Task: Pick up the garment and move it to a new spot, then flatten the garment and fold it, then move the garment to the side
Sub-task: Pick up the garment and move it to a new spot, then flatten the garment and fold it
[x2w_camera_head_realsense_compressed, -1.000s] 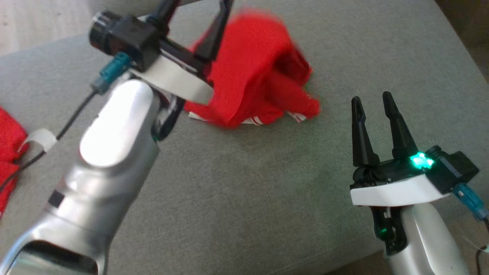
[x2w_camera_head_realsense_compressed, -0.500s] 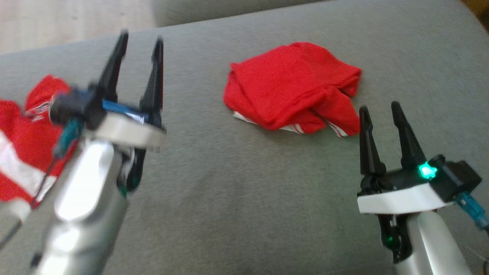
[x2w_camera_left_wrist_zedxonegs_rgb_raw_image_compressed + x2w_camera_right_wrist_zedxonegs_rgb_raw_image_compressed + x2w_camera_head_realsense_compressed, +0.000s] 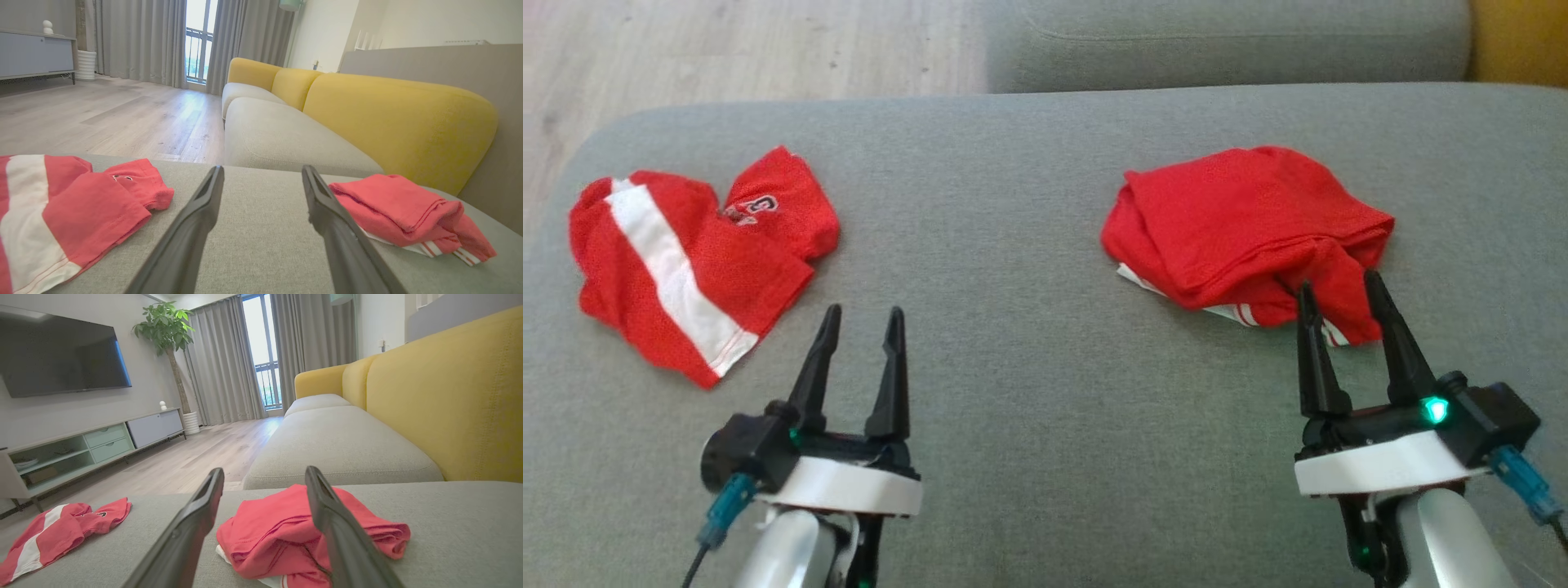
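Head view: we see left claw and right claw spread wide and empty, so the bunched-up garment at 2 o'clock looks set down but not yet folded, well apart from the striped red garment at 10.

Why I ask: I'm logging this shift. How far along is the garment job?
Looks early: the bunched-up red garment sits at the right of the grey cushion. In hand: nothing; the left gripper and the right gripper are both open and empty. Left: flattening and folding that garment, then moving it aside; also, the white-striped red garment at the cushion's left lies rumpled and unfolded, if it belongs to the job.
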Robot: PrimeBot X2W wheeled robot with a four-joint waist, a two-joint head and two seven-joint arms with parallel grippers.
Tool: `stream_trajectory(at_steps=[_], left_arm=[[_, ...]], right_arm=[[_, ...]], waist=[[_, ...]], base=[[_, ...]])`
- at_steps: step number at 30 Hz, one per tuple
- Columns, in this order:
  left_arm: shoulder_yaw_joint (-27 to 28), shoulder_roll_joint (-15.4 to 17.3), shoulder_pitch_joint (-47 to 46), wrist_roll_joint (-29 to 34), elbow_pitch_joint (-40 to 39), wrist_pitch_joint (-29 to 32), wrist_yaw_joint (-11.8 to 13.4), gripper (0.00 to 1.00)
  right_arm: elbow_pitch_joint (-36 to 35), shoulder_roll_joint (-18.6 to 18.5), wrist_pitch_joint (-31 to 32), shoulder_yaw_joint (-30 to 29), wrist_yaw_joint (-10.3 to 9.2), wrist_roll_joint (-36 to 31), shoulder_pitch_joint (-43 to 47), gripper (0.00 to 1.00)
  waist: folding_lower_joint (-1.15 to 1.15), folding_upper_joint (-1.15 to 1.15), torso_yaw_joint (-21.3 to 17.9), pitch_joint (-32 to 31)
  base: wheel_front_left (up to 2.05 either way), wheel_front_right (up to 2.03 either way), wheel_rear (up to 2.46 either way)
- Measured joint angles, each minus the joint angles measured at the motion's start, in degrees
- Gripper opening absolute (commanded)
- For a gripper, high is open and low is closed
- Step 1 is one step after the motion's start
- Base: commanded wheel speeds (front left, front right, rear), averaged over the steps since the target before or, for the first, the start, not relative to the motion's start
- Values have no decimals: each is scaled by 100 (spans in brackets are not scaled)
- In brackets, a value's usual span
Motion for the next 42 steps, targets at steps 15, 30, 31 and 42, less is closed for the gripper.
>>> stream_trajectory(at_steps=[15, 30, 31, 42], left_arm=[[180, -323, -98, 299, 80, 0, -328, 100], [232, -433, -227, 396, 225, 0, -433, 100], [236, -436, -227, 396, 227, 0, -433, 100], [348, -446, -218, 394, 248, 0, -438, 100]], right_arm=[[2121, 1, 441, -509, 0, -526, -715, 100], [3967, -14, 197, -400, 0, 286, -1828, 0], [3988, -13, 162, -324, 0, 286, -1863, 0], [2752, -15, 43, 292, 0, 240, -1900, 0]], waist=[[2, 0, 486, 352], [2, 0, 688, 558], [2, 0, 680, 549], [1, 0, 533, 270]], base=[[0, 0, 0], [0, 0, 0], [0, 0, 0], [0, 0, 0]])
